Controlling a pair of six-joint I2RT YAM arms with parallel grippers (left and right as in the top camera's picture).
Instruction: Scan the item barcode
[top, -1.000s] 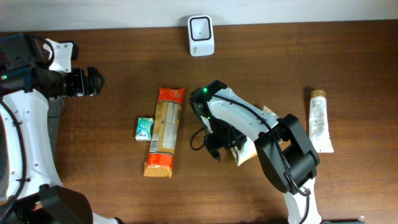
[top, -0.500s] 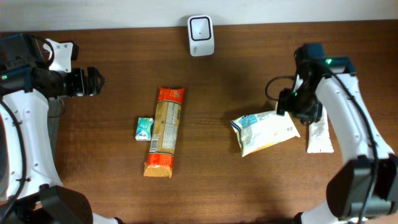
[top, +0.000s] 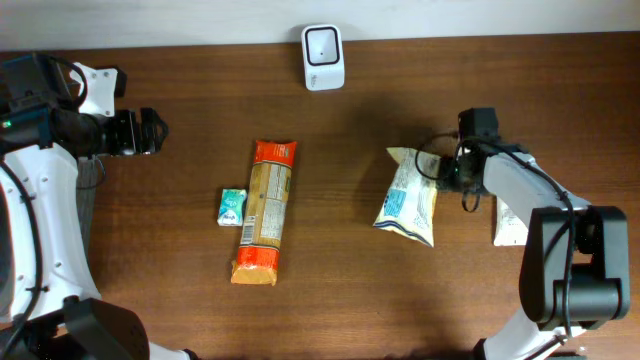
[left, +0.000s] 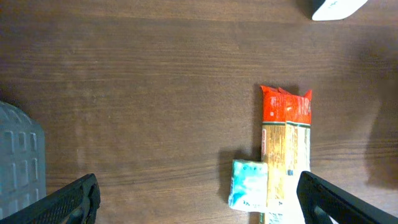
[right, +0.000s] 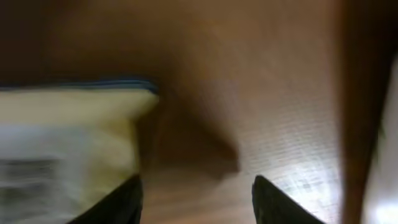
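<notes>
Right tool (top: 440, 170) hangs half-open and empty just beside the snack bag (top: 408, 195), which looks light, floppy and crinkly, so pinch its crimped end seam.

The overhead view is brightly and evenly lit and sharp throughout; only soft, short shadows are cast on the table (top: 330, 300). The left wrist view is equally sharp, though dimmed toward its right edge. The right wrist view is heavily blurred: the pale bag (right: 62, 137) is smeared, a dark shadow is thrown beside it, and glare is seen on the wood at the lower right.
</notes>
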